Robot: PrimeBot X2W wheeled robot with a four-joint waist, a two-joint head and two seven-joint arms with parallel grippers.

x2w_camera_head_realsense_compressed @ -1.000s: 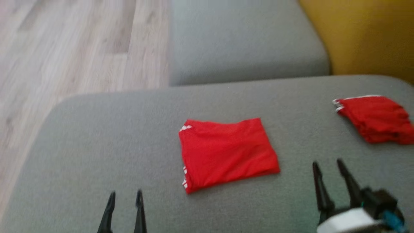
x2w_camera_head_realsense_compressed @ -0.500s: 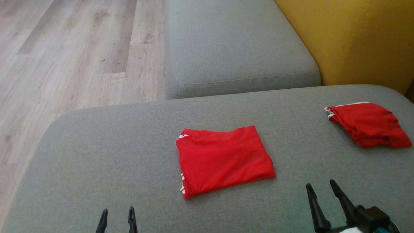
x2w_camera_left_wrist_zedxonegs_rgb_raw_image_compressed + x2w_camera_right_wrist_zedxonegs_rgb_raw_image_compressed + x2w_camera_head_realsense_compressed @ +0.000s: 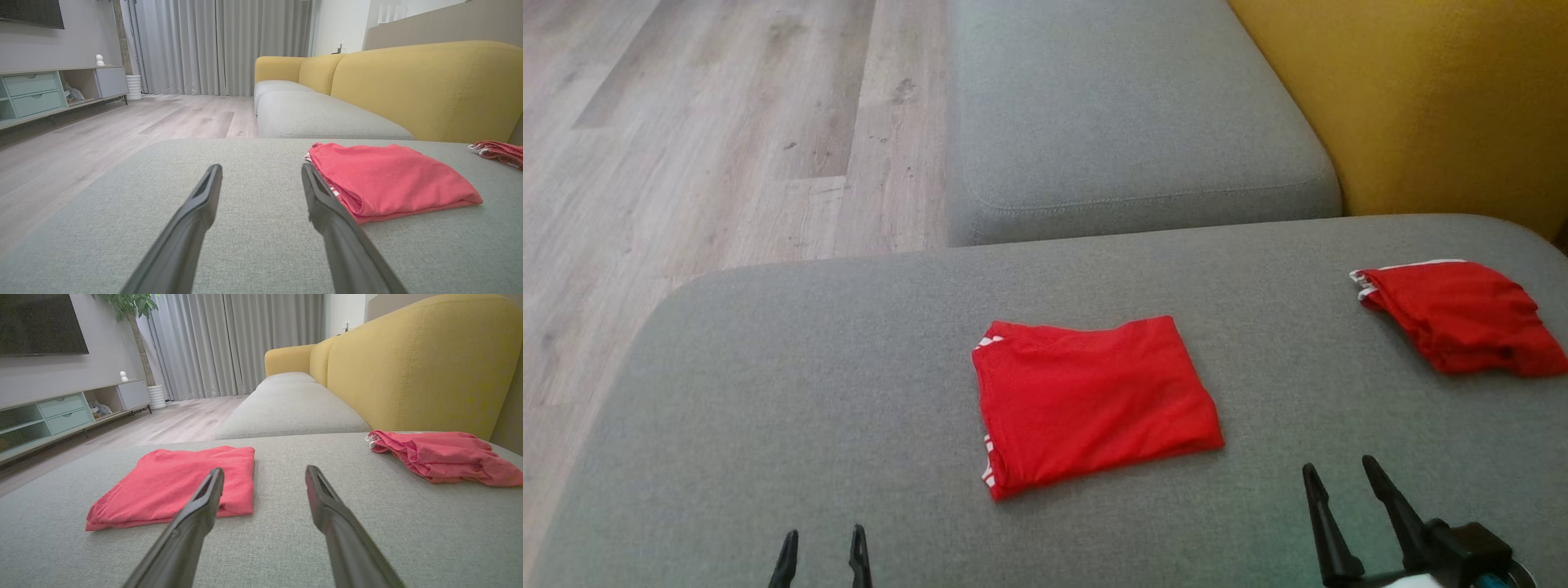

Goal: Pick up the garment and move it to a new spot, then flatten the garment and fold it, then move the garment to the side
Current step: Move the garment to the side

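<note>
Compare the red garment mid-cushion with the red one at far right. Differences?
The middle garment is folded into a flat rectangle; the right garment is bunched and wrinkled. The middle garment lies central on the grey cushion; the right garment sits near its right edge, by the yellow backrest. Both are red with white trim.

side garment (image 3: 499, 152) cut by edge, left pincer (image 3: 824, 532) mostly cropped

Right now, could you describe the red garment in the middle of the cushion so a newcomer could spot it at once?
Find the wide grey cushion nearest the robot, beside the yellow sofa back. Near its middle lies the folded red garment, a flat, tidy rectangle. The other red garment, at the cushion's right edge, is smaller and rumpled.
</note>
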